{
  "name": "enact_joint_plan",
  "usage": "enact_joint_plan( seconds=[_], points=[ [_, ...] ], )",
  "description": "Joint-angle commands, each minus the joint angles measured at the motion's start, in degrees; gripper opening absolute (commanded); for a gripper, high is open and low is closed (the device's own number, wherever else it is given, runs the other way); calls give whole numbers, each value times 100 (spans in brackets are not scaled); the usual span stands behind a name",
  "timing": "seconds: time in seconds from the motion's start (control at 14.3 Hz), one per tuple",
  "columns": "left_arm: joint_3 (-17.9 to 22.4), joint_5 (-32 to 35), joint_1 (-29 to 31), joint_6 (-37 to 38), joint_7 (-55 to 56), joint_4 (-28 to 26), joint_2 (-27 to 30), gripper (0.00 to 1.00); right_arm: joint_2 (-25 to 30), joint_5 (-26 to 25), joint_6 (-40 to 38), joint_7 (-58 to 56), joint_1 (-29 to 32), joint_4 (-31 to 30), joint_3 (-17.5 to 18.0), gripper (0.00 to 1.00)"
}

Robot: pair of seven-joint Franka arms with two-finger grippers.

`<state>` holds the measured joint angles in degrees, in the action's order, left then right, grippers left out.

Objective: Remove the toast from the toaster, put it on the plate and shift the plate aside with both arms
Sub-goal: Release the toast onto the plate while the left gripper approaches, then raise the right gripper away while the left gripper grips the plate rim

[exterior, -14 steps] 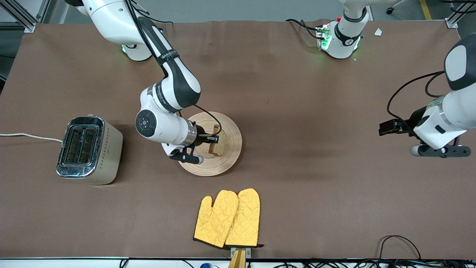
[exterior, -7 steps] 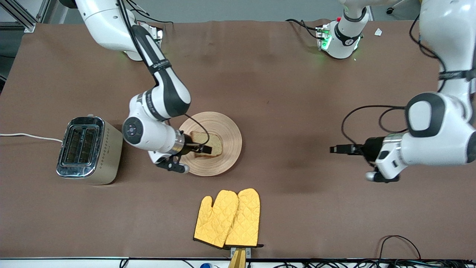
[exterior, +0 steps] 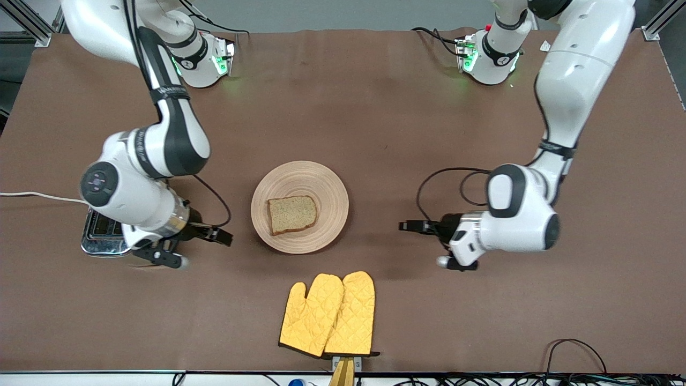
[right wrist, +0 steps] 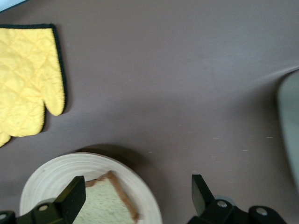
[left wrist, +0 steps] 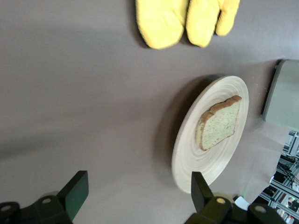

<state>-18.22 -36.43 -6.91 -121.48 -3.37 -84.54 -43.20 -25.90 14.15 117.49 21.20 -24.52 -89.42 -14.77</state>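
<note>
I am seeing the toast (exterior: 292,214) now lying flat on the plate (exterior: 327,185), released by the retreating, empty right gripper (exterior: 221,236), while the open-fingered left gripper (exterior: 410,226) is closing in.

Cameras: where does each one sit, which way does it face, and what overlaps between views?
Front view: high across the table, facing both arm bases; shows both arms, the plate with the toast, oven mitts, toaster.
Left wrist view: on the left arm, looking past the open left gripper at plate, toast, mitts.
Right wrist view: on the right arm, looking past the open right gripper at plate edge, toast, one mitt.
Shared by all: plate, toast, mitts.
</note>
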Motion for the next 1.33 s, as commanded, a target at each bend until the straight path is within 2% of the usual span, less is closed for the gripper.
enact_joint_plan(
  seconds=[0.0,0.14,0.21,0.35,0.42,0.56,0.63,0.84,1.05,1.19,1.26],
  points=[
    [12,-154,-433,-401,-85,113,-258,75,610,-290,-357,-475,123,-233,-183,100],
    [3,-171,-644,-586,-321,113,-443,59,1251,-570,-595,-494,132,-575,-254,100],
    [-6,-311,-671,-613,-444,113,-522,54,1576,-963,-691,-494,140,-751,-263,100],
    [-32,-1038,-742,-631,-804,113,-663,53,2069,-1169,-876,-503,368,-1006,-211,100],
    [-32,-1363,-759,-631,-1015,104,-742,51,2306,-1169,-998,-520,665,-1086,-10,100],
    [-32,-1778,-795,-631,-1393,104,-926,49,2667,-1178,-1315,-599,1481,-1113,823,100],
    [-41,-1902,-803,-631,-1499,104,-1023,47,2843,-1178,-1481,-643,1729,-1113,1053,100],
    [-41,-2201,-979,-631,-1562,113,-1085,43,3213,-1248,-1895,-870,1924,-1113,1257,100],
    [-41,-2369,-1075,-631,-1570,104,-1121,39,3398,-1398,-2106,-1249,1968,-1113,1258,100],
    [-32,-2369,-1102,-631,-1579,95,-1129,27,3390,-1582,-2282,-1774,2030,-1043,1249,100],
    [-32,-2369,-1102,-631,-1579,104,-1164,20,3346,-1582,-2335,-1934,2082,-764,1223,100]
  ],
)
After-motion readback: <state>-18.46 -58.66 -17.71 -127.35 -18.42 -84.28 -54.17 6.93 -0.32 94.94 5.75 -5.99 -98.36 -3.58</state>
